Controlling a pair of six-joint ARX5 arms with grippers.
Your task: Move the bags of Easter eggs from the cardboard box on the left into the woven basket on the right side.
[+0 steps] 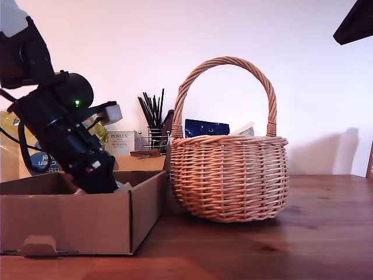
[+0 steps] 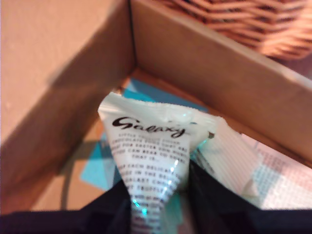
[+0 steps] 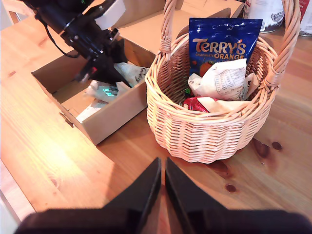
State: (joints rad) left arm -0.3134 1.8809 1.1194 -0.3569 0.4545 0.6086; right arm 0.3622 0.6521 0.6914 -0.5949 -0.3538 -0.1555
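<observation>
Reaching down into the cardboard box [image 1: 81,224], my first gripper [image 2: 158,204] clamped on a white Galaxy bag [image 2: 151,161] to lift it clear of the walls. Already lodged in the woven basket [image 3: 204,131]: the Terry's pouch [image 3: 222,46] and others. Hovering high over the table, my second gripper [image 3: 162,183], jaws nearly together and empty, out of the way.

Exterior view low, side-on at table height, second wrist view high, both showing woven basket [image 1: 229,175], first close.

In the exterior view the wall of the cardboard box [image 1: 70,219] hides the tip of my first claw [image 1: 108,185]. The basket rim [image 1: 227,142] covers the lower part of the blue bag [image 1: 205,128]. The small print on the white-and-green bag [image 2: 151,165] is too blurred to read.
</observation>
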